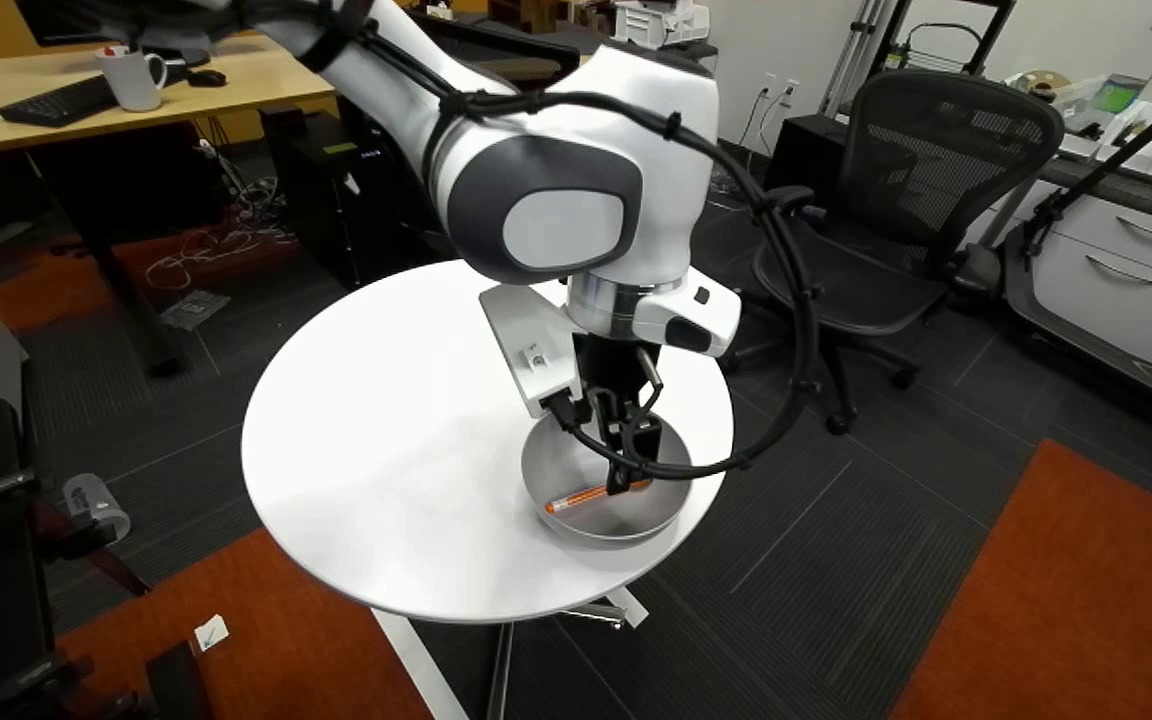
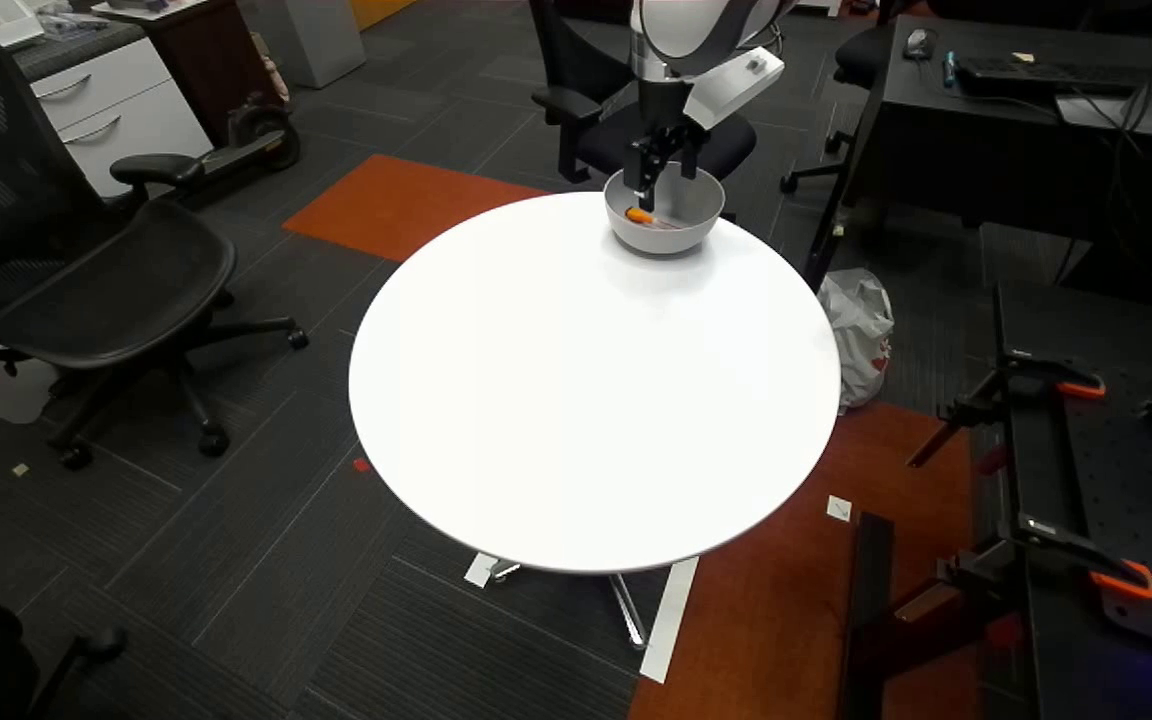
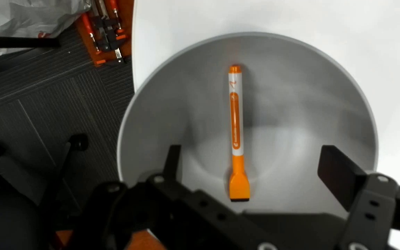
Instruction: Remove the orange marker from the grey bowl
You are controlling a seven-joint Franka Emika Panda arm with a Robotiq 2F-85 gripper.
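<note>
Near the edge of a round white counter point(image 1: 386, 450), in an exterior view, we log the grey bowl point(image 1: 556, 465) with the orange marker point(image 1: 576, 498) lying inside; the hand point(image 1: 631, 465) hangs over it, one finger point(image 1: 620, 482) crossing our sight of the marker. White mug point(image 1: 133, 82) on the desk point(image 1: 271, 75) beyond. In an exterior view, bowl point(image 2: 661, 240) by the counter's far edge; we make out the marker's orange end point(image 2: 639, 215) just beside a fingertip, the rest too blurred to trace. Plastic bag point(image 2: 856, 320) past the counter's edge. In the wrist view we look down on the marker point(image 3: 235, 121): white barrel, orange print, narrow orange tip one end, flared orange end edged in black at the other. Two fingers stand wide apart, one each side, a gap between each and the marker. How deep they reach into the bowl, we cannot tell.
</note>
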